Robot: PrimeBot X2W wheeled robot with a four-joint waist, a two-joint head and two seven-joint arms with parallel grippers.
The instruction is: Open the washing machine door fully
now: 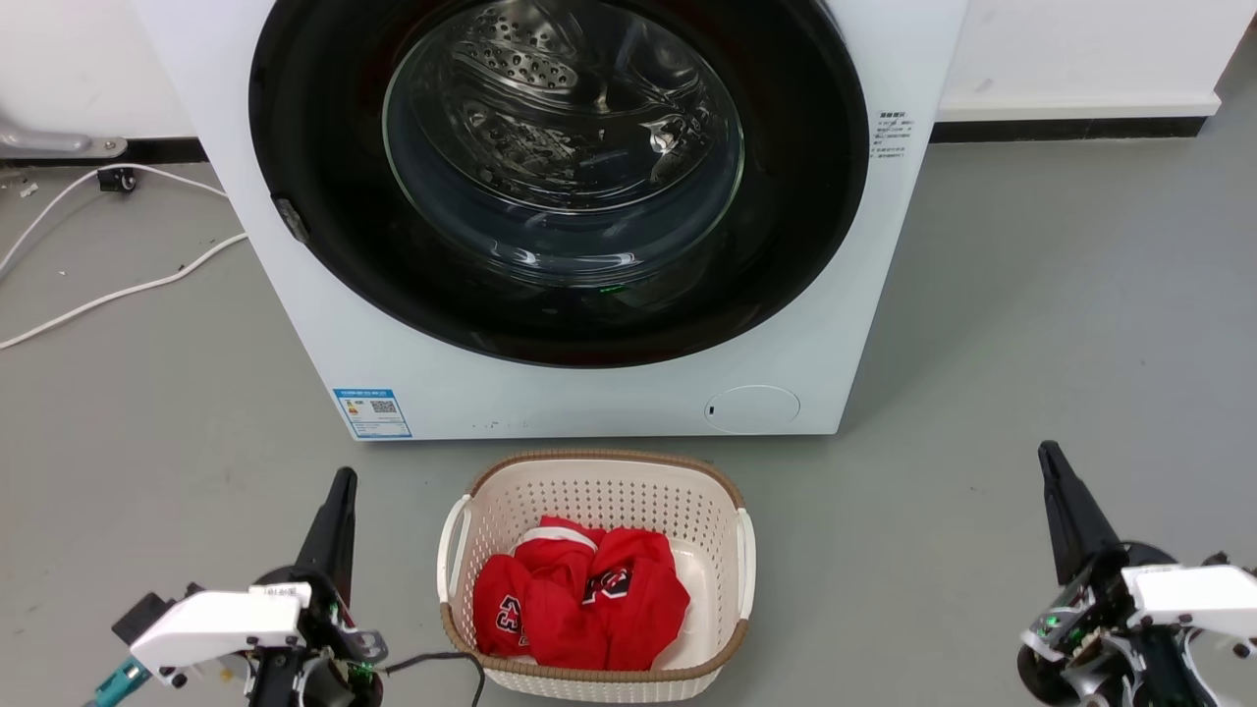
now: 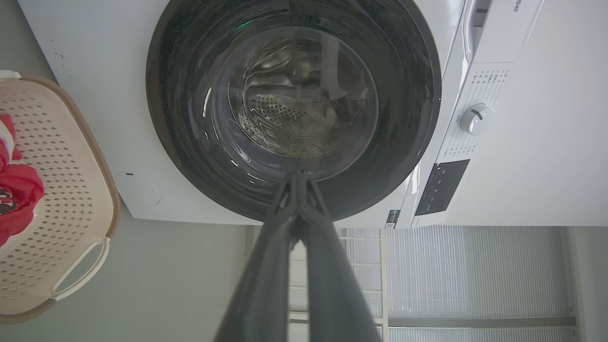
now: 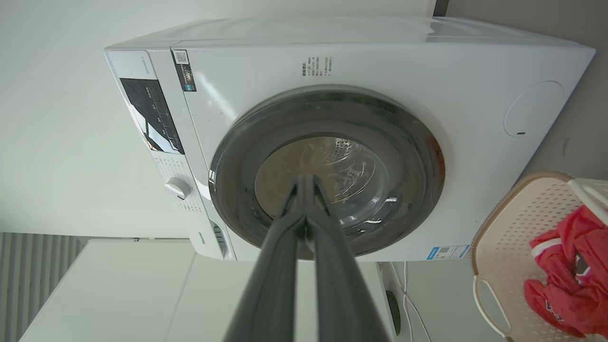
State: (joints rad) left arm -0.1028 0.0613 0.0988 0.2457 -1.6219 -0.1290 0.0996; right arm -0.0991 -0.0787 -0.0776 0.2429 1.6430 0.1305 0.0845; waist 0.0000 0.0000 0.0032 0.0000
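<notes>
The white washing machine (image 1: 589,393) stands straight ahead. Its round glossy black door (image 1: 324,245) with the clear glass bowl lies flat against the front, closed. My left gripper (image 1: 342,481) hangs low at the left, well short of the machine, fingers together with nothing between them. My right gripper (image 1: 1049,454) hangs low at the right, likewise shut and empty. In the left wrist view the shut left gripper (image 2: 300,175) points at the door (image 2: 403,118). The right wrist view has the shut right gripper (image 3: 306,178) aimed at the door (image 3: 408,156).
A cream basket (image 1: 599,481) holding red clothes (image 1: 579,599) sits on the grey floor right before the machine, between my two grippers. White cables (image 1: 108,285) trail over the floor at the left. A wall with dark skirting runs behind.
</notes>
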